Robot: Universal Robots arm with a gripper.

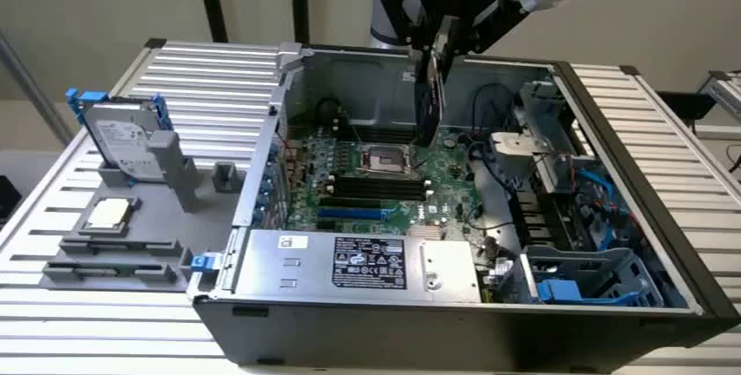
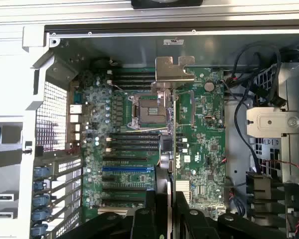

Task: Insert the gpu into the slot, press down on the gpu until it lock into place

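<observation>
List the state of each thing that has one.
gripper, shut on the gpu.
gpu, held on edge above the motherboard, not seated.
slot, empty.
computer case, on its side, open.
hard drive, upright in a grey holder.

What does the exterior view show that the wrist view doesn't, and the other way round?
Exterior view: the open computer case from outside, a grey hard drive upright in a holder at the exterior view's left, and the labelled power supply.
Wrist view: a look straight down along the gpu, its silver bracket over the board.
Both: the gripper shut on the gpu, the green motherboard, and the blue slot, not yet filled.
</observation>
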